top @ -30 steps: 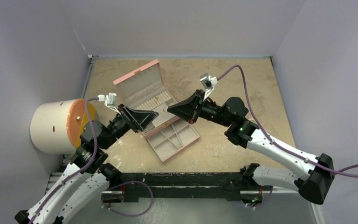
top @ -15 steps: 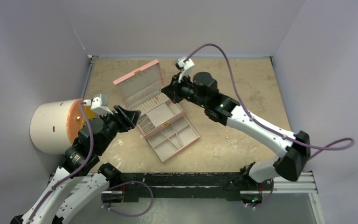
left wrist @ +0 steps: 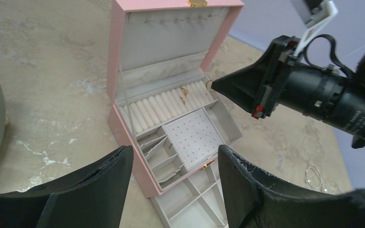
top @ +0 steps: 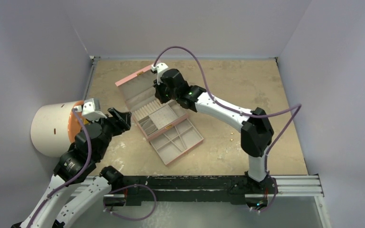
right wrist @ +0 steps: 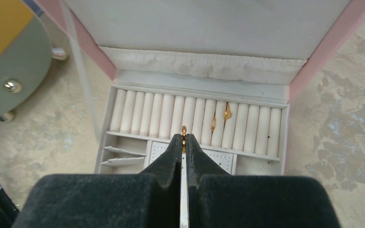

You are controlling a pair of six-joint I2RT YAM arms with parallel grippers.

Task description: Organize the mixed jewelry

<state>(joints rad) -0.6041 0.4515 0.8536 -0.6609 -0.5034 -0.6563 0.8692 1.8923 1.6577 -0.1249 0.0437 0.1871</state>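
Note:
The pink compartmented box lies open, with its lower tray pulled out. My right gripper is shut on a tiny gold ring and holds it just above the box's row of white ring rolls. It also shows in the left wrist view. Two gold rings sit between the rolls. My left gripper is open and empty, off the box's near-left corner. A small gold piece and a thin wire piece lie on the table to the right.
A white cylinder with an orange lid lies on its side at the left wall, close behind my left arm. The lid's face with metal knobs shows in the right wrist view. Grey walls close in the table on three sides.
My right arm has swung left, from the box's right side to over the ring rolls, still pinching the ring. My left gripper has drawn back to the left, off the box.

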